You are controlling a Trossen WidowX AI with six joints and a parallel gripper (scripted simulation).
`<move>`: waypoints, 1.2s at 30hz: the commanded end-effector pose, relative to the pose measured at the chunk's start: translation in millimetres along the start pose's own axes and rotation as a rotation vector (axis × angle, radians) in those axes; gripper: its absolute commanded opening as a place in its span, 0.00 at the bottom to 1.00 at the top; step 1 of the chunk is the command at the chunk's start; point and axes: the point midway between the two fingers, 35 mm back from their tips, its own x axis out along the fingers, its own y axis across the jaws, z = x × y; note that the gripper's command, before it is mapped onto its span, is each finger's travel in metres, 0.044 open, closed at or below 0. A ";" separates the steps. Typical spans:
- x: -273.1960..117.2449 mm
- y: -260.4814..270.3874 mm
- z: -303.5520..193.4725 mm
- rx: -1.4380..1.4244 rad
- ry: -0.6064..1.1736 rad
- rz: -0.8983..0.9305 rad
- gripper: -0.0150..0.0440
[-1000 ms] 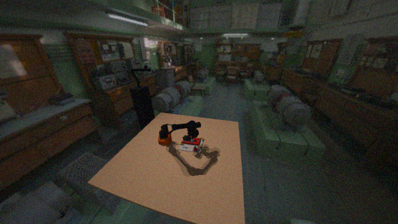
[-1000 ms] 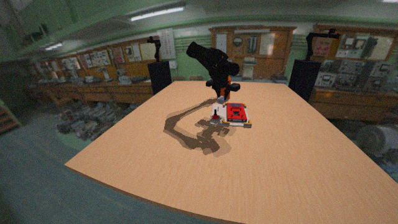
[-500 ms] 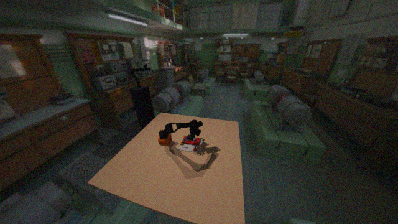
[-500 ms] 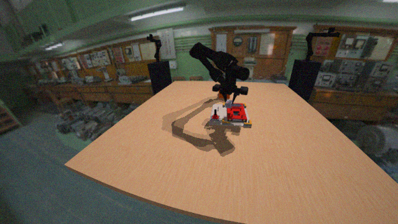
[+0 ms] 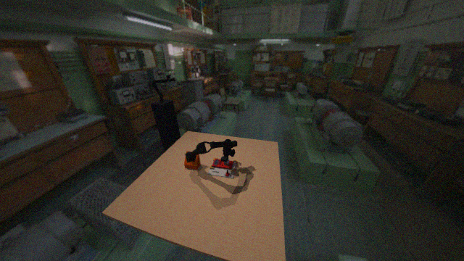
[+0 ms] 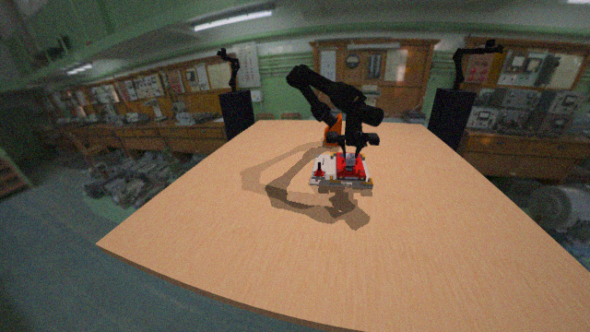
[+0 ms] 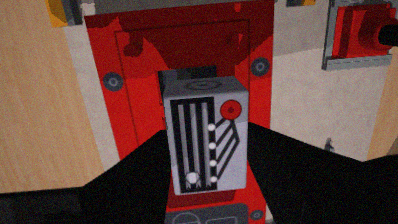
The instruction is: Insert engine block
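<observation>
The grey engine block [image 6: 350, 160] [image 7: 231, 170] is held upright between the fingers of my gripper [image 5: 225, 159] [image 6: 350, 154] [image 7: 206, 135], which is shut on it. Its face with black stripes and a red round mark shows in the wrist view. The red car body [image 6: 359, 174] [image 7: 260, 102] lies flat beneath the block. The dark opening [image 7: 187, 73] shows just past the block's top edge; the block hides the rest of it. The block appears above the opening, not seated in it. The rib and the block's slot side cannot be made out.
The car body sits on a white base board [image 5: 217, 172] [image 7: 305, 100]. A red mount with a black knob [image 6: 319, 171] [image 7: 362, 30] stands on the board beside it. Yellow and grey pieces are at the board's ends. The arm's orange base [image 5: 192, 162] [image 6: 334, 132] stands behind.
</observation>
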 end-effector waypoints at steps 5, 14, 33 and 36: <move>1.4 6.1 0.6 -0.049 -0.002 0.004 0.52; 1.6 6.2 0.4 -0.031 -0.002 0.004 0.52; 1.4 7.3 -0.2 -0.026 -0.002 0.004 0.52; 1.4 7.3 -0.2 -0.026 -0.002 0.004 0.52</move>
